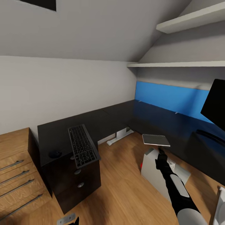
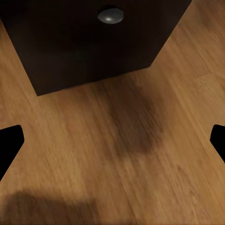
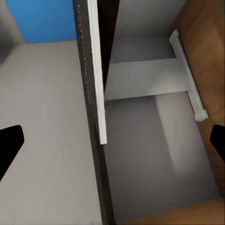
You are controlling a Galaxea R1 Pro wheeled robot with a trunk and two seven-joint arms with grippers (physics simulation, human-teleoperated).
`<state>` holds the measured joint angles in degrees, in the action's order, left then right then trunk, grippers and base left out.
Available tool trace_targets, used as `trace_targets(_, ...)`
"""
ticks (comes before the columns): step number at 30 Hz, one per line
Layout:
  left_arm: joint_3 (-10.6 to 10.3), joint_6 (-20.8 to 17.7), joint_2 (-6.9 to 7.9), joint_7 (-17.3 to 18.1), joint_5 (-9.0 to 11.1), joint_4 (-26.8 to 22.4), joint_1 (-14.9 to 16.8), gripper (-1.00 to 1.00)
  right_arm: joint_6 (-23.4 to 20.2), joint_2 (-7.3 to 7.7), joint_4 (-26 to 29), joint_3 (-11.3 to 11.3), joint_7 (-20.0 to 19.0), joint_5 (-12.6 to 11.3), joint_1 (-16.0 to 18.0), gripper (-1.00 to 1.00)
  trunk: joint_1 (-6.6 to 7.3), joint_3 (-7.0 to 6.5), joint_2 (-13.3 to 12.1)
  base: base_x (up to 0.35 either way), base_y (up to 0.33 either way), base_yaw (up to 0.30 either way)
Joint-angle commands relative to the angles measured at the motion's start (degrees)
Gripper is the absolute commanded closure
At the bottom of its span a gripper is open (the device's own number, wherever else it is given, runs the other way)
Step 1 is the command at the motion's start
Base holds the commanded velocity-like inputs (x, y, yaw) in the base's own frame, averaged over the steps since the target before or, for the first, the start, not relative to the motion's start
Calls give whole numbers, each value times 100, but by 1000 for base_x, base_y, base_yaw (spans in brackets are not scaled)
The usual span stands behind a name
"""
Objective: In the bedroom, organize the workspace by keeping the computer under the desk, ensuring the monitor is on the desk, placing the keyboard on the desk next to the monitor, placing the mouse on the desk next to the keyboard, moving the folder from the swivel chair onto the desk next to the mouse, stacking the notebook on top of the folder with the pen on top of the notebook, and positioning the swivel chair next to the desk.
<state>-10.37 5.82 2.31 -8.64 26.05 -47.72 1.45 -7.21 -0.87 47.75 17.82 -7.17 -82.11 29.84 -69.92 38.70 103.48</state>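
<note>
The right tool (image 1: 160, 149) is reaching forward from the near right, and a flat grey slab, most likely the folder (image 1: 156, 139), is sitting just at its tip; whether the fingers are clamping it cannot be told. The dark L-shaped desk (image 1: 118, 115) is lying ahead and to the left, with the keyboard (image 1: 82, 145) running its long axis near-to-far along the left wing, overhanging the near edge, and the mouse (image 1: 55, 153) just to its left. The monitor (image 1: 215, 104) is standing at the far right. The right arm is the nearer one for any placement. The right wrist view is showing the slab edge-on (image 3: 96, 70). The left wrist view is showing wood floor (image 2: 140, 164), a drawer knob (image 2: 110, 15) and widely spread fingertips (image 2: 9, 145)
</note>
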Motion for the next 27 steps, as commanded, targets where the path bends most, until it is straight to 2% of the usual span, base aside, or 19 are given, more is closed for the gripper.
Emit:
trace_targets(1, -44, 33, 10, -50, 59, -1, 5, -100, -49, -6, -12, 29, -15, -61, 5, -100, -22, 24, 44, 0, 0, 0)
trace_targets(8, -14, 35, 19, -41, 59, -17, 5, -100, -60, -41, -212, 7, -72, -100, 5, -100, -176, 149, 325, 0, 0, 0)
trace_targets(24, -18, 42, 32, -15, 59, -44, 5, -100, -51, -47, -265, -14, -68, -55, 5, -100, -176, 149, 325, 0, 0, 0)
trace_targets(27, -24, 42, 32, -15, 59, -40, 5, -100, -46, -47, -254, -16, -66, -49, 5, -100, -110, 96, 205, 0, 0, 0)
